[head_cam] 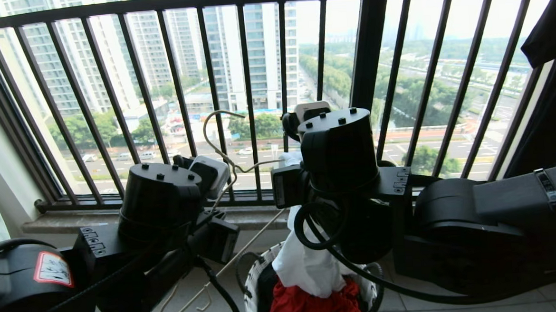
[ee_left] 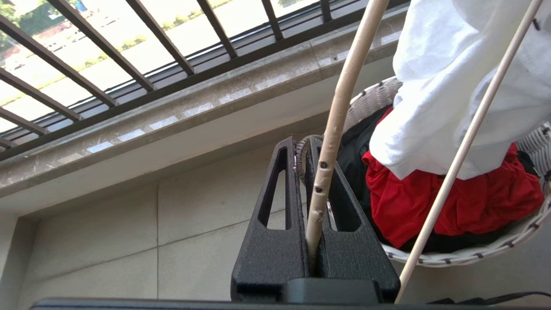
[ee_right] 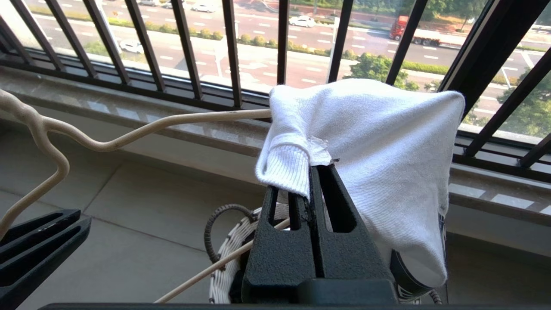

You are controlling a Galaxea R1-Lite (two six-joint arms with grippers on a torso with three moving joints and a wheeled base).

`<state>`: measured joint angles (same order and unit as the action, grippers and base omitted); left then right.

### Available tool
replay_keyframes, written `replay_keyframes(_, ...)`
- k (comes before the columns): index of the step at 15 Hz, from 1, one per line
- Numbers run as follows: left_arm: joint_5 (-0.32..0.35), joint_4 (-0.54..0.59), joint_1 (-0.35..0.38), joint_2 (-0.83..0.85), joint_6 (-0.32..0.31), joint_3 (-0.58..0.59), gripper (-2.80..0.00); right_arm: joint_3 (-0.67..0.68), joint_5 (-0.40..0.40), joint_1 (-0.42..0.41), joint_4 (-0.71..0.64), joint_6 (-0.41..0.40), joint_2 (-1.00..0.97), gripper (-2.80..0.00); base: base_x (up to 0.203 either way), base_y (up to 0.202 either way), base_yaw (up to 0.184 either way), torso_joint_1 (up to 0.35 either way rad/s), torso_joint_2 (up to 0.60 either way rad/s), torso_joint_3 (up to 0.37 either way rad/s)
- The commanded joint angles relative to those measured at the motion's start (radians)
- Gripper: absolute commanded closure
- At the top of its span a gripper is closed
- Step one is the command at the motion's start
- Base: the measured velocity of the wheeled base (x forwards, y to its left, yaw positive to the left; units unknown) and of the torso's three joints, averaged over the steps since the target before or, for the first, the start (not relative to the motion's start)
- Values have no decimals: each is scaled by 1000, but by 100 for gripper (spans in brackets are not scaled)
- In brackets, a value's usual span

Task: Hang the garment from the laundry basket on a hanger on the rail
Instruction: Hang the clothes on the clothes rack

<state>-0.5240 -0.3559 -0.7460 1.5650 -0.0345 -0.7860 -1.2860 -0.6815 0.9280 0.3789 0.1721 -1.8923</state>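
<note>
Balcony railing (head_cam: 235, 58) behind; left fingers (ee_left: 316, 181) clamped on hanger (ee_left: 340, 112), right fingers (ee_right: 312, 193) clamped on garment (ee_right: 379, 142).

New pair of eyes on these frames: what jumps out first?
The white T-shirt, pinched at its ribbed collar by the shut right gripper, drapes over one shoulder of the thin cream wire hanger. The left gripper clamps the hanger's other arm. Below sits the round white woven basket with a red cloth inside, before the black balcony railing.
</note>
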Motion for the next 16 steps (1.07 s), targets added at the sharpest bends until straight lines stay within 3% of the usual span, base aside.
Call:
replay_keyframes(1, -50, -89, 0, 88, 0, 1, 0, 5, -3, 17, 3, 3, 28, 0, 0, 0, 0, 0, 0, 0)
replay_keyframes(4, -54, -108, 0, 87, -5, 6, 0, -3, -3, 19, 6, 27, 49, 0, 0, 0, 0, 0, 0, 0)
replay_keyframes(12, -53, -100, -4, 2, -69, 29, 0, -85, -7, -196, 0, -15, 38, 0, 0, 0, 0, 0, 0, 0)
replay_keyframes(16, -54, -98, -3, -34, -81, 30, 0, -87, -7, -221, -9, -52, 8, 0, 0, 0, 0, 0, 0, 0)
